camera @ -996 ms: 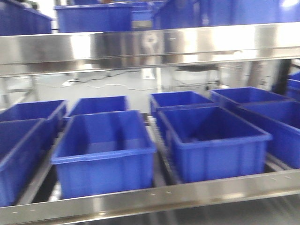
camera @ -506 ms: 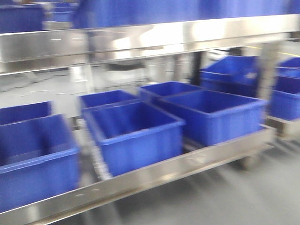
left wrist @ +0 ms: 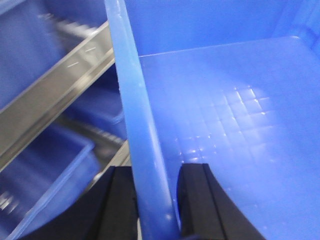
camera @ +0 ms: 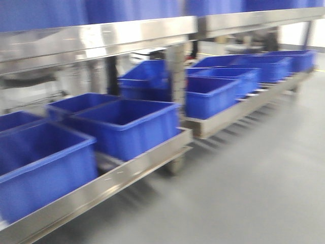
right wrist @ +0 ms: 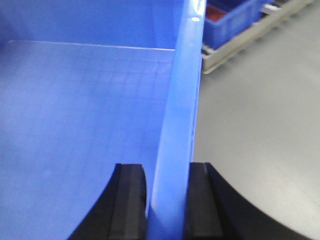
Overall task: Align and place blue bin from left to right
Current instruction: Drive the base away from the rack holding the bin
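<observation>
Large light-blue plastic crate (left wrist: 225, 100) — L jaws and R jaws are each pinching a side wall running btwn them.

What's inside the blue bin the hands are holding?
Inside the blue bin, both wrist views show a bare gridded plastic floor with nothing lying on it. The left hand and right hand clamp its side walls, and the floor nearest each hand is bare.

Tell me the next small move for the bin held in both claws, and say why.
Probably carry the blue bin level toward the right along the rack. The left claw pinches one wall and the right claw the opposite wall, so the grip looks secure; bare floor shows beside it, so it is not over a slot yet.
</observation>
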`<state>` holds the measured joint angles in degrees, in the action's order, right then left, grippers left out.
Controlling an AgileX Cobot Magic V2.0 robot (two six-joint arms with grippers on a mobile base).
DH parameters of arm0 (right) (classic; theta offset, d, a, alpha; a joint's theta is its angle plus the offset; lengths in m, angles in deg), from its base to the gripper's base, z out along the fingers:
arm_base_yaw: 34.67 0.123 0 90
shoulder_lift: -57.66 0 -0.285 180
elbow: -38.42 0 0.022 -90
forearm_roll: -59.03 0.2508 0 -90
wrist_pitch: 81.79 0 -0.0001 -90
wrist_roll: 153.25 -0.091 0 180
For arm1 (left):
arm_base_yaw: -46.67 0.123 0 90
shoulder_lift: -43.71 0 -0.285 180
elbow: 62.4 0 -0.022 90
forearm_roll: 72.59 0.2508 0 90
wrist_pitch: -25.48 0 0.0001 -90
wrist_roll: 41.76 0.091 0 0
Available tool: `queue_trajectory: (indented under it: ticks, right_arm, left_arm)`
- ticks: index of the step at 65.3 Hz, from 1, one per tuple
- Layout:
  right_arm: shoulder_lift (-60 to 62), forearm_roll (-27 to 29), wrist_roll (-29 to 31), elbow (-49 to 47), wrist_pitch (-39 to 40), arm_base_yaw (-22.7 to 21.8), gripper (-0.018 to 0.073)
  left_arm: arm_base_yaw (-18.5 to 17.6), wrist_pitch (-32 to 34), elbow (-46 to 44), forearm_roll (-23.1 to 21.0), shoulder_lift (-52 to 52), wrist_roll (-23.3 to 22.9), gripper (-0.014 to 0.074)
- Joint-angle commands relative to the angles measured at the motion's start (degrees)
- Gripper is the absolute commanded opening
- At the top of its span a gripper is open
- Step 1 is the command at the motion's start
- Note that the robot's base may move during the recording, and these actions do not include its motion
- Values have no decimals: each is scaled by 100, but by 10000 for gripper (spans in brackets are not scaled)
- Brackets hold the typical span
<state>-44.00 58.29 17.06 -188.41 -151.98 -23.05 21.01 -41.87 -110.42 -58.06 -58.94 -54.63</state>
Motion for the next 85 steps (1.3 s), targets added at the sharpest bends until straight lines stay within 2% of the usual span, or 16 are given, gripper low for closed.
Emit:
queue_trajectory:
  ticks: [1,85]
  right_arm:
    - [116,126,191,-107,899,45,-81]
    - [116,126,191,-107,899,45,-81]
  left_arm:
    - [-91,586,-61,-179,126,169,-13]
    - [-91,586,-61,-81,126,169,-13]
